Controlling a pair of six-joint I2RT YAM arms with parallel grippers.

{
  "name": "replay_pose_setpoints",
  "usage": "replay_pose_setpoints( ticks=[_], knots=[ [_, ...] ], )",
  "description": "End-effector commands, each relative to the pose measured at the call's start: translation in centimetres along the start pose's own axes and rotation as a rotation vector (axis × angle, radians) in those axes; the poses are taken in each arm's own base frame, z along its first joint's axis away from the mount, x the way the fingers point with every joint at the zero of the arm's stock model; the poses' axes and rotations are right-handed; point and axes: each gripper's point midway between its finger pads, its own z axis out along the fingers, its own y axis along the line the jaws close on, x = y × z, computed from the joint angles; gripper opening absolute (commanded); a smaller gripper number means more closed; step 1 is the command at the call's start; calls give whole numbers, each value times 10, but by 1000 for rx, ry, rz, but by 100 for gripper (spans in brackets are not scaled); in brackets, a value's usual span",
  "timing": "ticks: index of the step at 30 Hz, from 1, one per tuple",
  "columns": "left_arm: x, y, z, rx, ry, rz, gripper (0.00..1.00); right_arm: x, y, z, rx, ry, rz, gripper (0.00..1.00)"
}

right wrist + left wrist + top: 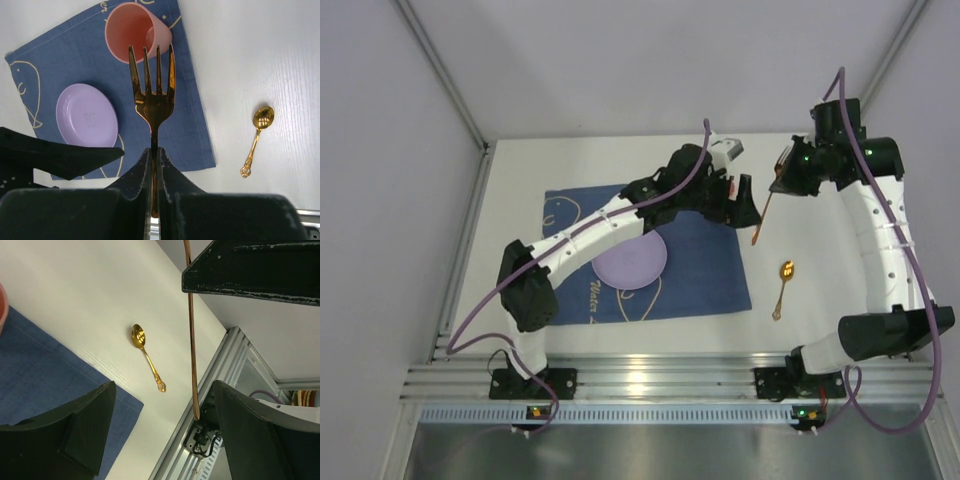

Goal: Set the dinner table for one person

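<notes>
Right fingers (154, 157) pinch a slim gold metal fork (152, 85) high on its handle—left fingers (738, 200), at 9 o'clock, released—so it may swivel, landing crooked.

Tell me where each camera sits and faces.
Top external: above and behind, looking down on the dinner table; left arm and right arm show.
Left wrist: looks down at the spoon between open left jaws.
Right wrist: looks down along the fork, clamped in right jaws.
Shared: both wrist views show spoon and fork.
</notes>
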Motion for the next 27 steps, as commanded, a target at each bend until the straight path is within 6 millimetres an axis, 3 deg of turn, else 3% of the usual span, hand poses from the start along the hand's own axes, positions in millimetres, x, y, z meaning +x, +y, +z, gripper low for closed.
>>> replay_pose_setpoints(
  ticks=[1, 4, 7, 8, 9, 10, 11, 16, 17, 18, 19, 20, 21, 22, 23, 24, 25, 26, 27],
  knots=[
    [-15, -37, 4, 153, -36, 9, 84, 1, 13, -24, -64, -37, 2, 0],
    [-8, -39, 10, 166, -17, 6, 82, -1, 15, -26, -75, -37, 3, 0],
    [-1, -37, 16, 172, 7, -8, 74, -1, 21, -28, -98, -31, 9, 0],
    [2, -39, 16, 187, 15, -8, 65, -1, 22, -29, -106, -27, 13, 0],
    [3, -38, 19, 192, 18, -11, 41, 0, 25, -28, -120, -19, 12, 0],
    [3, -38, 20, 194, 21, -18, 8, 1, 26, -27, -125, -16, 14, 0],
    [1, -40, 20, 199, 19, -22, 0, 3, 26, -25, -126, -6, 13, 0],
    [-5, -45, 18, 217, 12, -21, 0, 4, 33, -23, -171, 4, 1, 0],
    [-5, -44, 17, 209, 10, -22, 0, 2, 35, -24, -181, 0, -2, 5],
    [-12, -44, 9, 202, -10, -16, 0, -2, 39, -27, -196, -12, -9, 20],
    [-15, -40, 4, 187, -17, -16, 0, -4, 40, -30, -201, -20, -24, 56],
    [-8, -28, 1, 157, -4, -33, 0, -7, 39, -29, -190, -19, -29, 76],
    [-21, -23, -18, 149, -40, -39, 0, -10, 39, -35, -184, -31, -38, 95],
    [-22, -8, -39, 128, -55, -66, 0, -11, 35, -35, -160, -29, -55, 100],
    [-8, 14, -36, 93, -25, -104, 0, -12, 33, -34, -149, -32, -61, 100],
    [-15, 14, -61, 91, -58, -108, 0, -10, 30, -33, -136, -21, -66, 100],
    [14, 41, -69, 37, -14, -164, 0, -9, 28, -33, -131, -19, -78, 100],
    [12, 67, -88, -10, -46, -200, 0, -7, 27, -34, -130, -19, -78, 100],
    [2, 62, -121, -2, -115, -190, 0, -1, 24, -28, -122, 0, -75, 100]
  ],
)
